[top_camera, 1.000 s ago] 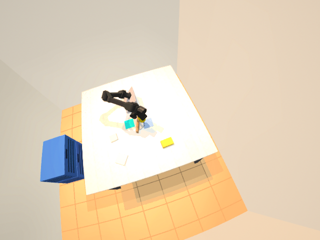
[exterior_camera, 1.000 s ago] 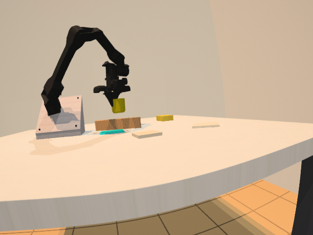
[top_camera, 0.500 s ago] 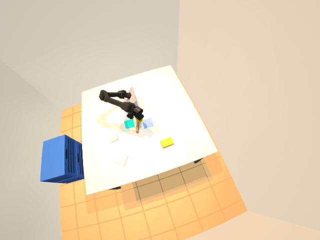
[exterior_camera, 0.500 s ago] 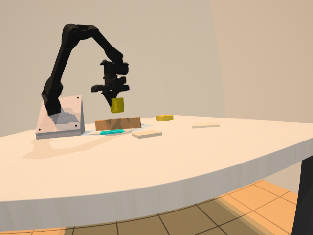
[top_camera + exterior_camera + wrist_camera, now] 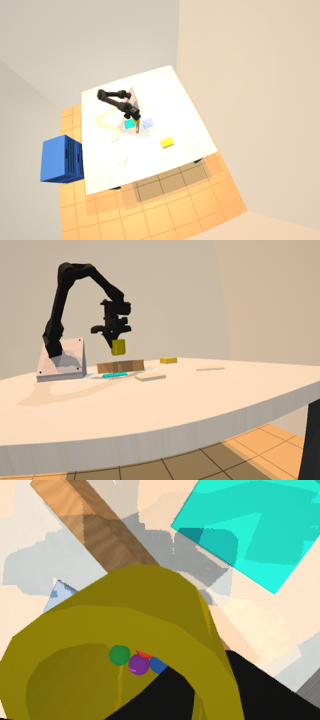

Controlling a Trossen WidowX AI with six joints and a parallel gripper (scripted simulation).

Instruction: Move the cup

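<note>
My gripper (image 5: 112,344) (image 5: 208,659) is shut on the wall of the olive-yellow cup (image 5: 136,121) (image 5: 118,347) (image 5: 125,587), with one finger inside it. The cup is roughly upright, in the air above the wooden barrier (image 5: 137,128) (image 5: 120,366) (image 5: 102,535). In the wrist view a green marble (image 5: 119,655), a purple marble (image 5: 139,664), a blue marble (image 5: 158,665) and a partly hidden red marble (image 5: 144,654) lie in the cup. The teal pad (image 5: 129,124) (image 5: 114,375) (image 5: 270,545) and the pale blue pad (image 5: 147,123) (image 5: 56,594) lie on opposite sides of the barrier.
The slanted pinkish board (image 5: 132,98) (image 5: 73,352) stands by the arm's base. A yellow block (image 5: 167,142) (image 5: 168,360) and two cream tiles, one nearer the arm (image 5: 113,137) (image 5: 150,377) and one farther out (image 5: 122,159) (image 5: 210,367), lie on the table.
</note>
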